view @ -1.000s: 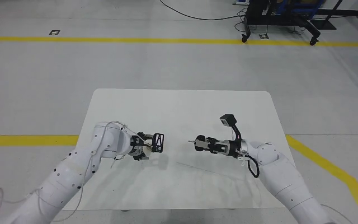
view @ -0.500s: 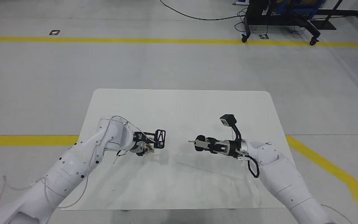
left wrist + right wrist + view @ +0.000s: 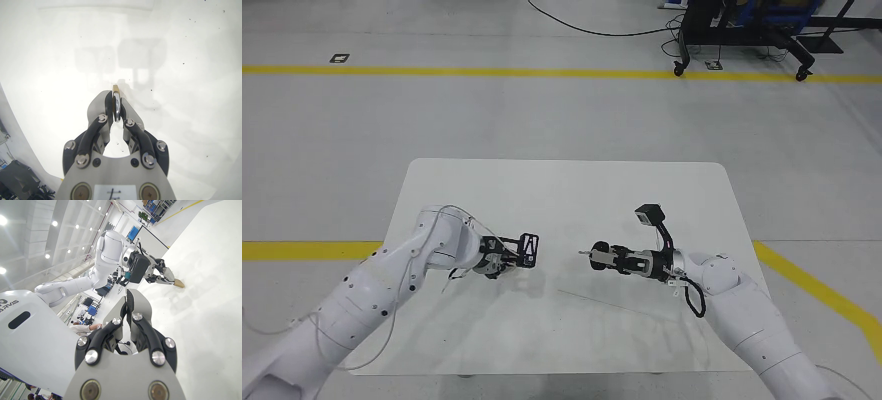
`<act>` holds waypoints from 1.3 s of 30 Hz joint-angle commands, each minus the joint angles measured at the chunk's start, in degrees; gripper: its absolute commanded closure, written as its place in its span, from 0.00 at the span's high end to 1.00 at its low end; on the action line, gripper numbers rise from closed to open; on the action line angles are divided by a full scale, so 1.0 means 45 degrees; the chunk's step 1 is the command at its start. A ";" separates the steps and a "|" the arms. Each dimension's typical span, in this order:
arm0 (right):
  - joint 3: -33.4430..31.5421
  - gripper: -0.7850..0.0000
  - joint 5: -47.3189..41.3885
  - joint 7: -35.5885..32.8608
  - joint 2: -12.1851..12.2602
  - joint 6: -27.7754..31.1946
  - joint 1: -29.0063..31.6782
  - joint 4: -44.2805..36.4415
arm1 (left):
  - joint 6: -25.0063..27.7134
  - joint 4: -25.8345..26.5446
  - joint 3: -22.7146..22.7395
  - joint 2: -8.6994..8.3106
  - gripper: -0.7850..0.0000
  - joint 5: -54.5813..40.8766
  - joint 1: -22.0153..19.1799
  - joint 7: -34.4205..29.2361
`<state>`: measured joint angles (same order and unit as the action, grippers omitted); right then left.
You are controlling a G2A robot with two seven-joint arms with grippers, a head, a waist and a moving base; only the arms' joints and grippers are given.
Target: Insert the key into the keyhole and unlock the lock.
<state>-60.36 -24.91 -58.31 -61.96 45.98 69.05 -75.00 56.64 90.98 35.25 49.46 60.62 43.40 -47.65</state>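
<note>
My left gripper (image 3: 114, 95) is shut on the silver shackle of a small brass padlock (image 3: 115, 88), whose body pokes out past the fingertips just above the white table (image 3: 562, 190). From the right wrist view the padlock (image 3: 179, 283) sits at the tip of the left gripper (image 3: 169, 277), low over the table. My right gripper (image 3: 594, 256) hovers a short way to the right of it, shut on a small key (image 3: 584, 252) that points toward the lock. In the right wrist view its fingers (image 3: 130, 300) are pressed together and the key is hidden.
The table's near edge (image 3: 542, 372) lies below both arms. Yellow floor lines (image 3: 492, 72) run beyond the table, and a black wheeled stand (image 3: 742, 35) is far off at the back right.
The left arm has swung its elbow and its gripper has just closed on the padlock. The right arm has kept still.
</note>
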 commanded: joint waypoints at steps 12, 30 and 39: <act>0.0000 0.00 0.0000 0.0000 0.0000 0.0000 0.0000 0.0000 | -0.0047 -0.0150 -0.1691 -0.0414 0.10 -0.1120 -0.1074 -0.0046; 0.0000 0.00 0.0000 0.0000 0.0000 0.0000 0.0000 0.0000 | -0.0590 0.0311 -0.3238 -0.0779 0.00 -0.2392 -0.2471 -0.0588; 0.0000 0.00 0.0000 0.0000 0.0000 0.0000 0.0000 0.0000 | -0.0978 0.0517 -0.4052 -0.0837 0.00 -0.2322 -0.2982 -0.0977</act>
<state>-60.36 -24.91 -58.31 -61.96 45.98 69.05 -75.00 52.49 93.22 17.20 45.73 50.27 30.13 -51.81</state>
